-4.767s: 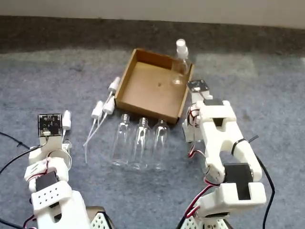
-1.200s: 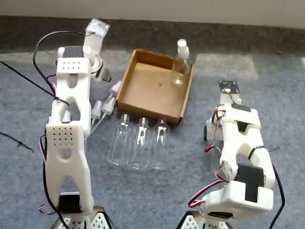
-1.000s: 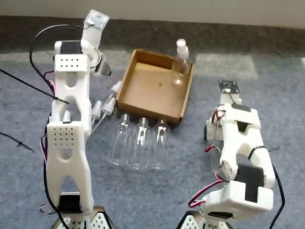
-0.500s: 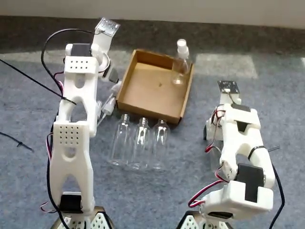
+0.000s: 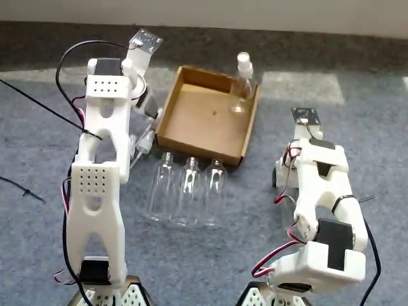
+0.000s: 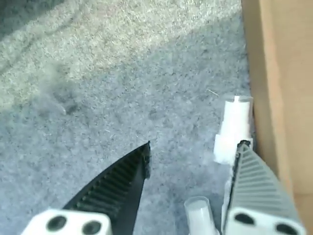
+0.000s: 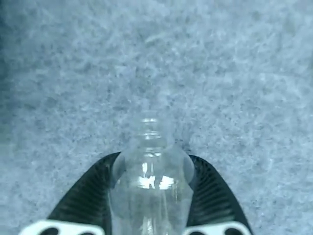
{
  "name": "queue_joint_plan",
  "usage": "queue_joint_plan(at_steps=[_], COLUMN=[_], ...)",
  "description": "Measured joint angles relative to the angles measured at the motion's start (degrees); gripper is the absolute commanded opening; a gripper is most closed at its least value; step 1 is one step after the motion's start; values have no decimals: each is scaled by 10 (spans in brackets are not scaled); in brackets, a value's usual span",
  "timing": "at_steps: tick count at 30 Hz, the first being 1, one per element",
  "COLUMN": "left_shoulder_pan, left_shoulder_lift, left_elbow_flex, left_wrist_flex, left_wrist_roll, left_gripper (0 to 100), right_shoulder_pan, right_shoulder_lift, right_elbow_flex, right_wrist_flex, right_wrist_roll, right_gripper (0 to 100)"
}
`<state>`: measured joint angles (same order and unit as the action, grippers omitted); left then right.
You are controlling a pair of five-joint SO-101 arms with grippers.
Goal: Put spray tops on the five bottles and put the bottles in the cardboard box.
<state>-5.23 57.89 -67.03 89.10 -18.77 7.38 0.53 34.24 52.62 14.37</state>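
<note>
Bottles (image 5: 188, 188), three, clear, uncapped: lying side by side on the grey tabletop (image 5: 357, 127), necks toward the near wall of the cardboard box (image 5: 197, 124), just short of it.

Capped bottle (image 5: 241, 86): upright inside the box at its far right corner, white spray top fitted.

Uncapped bottle (image 7: 151, 196): pinched between the fingers of the right claw (image 7: 152, 164), neck pointing out past the fingertips; held over the tabletop, well apart from the box's right wall, with a broad stretch of grey surface between.

Loose spray tops (image 5: 145, 141): on the tabletop beside the box's left wall, partly under the left arm.

Left claw (image 6: 194, 147): spread wide, gripping nothing, low beside the box's left wall. Grey finger (image 6: 249, 181) close against one spray top (image 6: 234, 129) lying on its side, itself just beside the cardboard; black finger out over open tabletop on the side away from the box.
</note>
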Motion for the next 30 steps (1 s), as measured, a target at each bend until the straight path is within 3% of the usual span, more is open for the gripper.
queue_joint_plan(at_steps=[18, 30], left_shoulder_pan=[-26, -36], left_shoulder_lift=[67, 67], left_elbow_flex=[-11, -135], left_wrist_flex=[-3, 39], left_wrist_roll=[0, -2], left_gripper=[262, 263], right_shoulder_pan=[0, 0], right_shoulder_lift=[0, 0], right_elbow_flex=[0, 0], right_wrist_flex=[0, 0], right_wrist_roll=[0, 0], right_gripper=[4, 4])
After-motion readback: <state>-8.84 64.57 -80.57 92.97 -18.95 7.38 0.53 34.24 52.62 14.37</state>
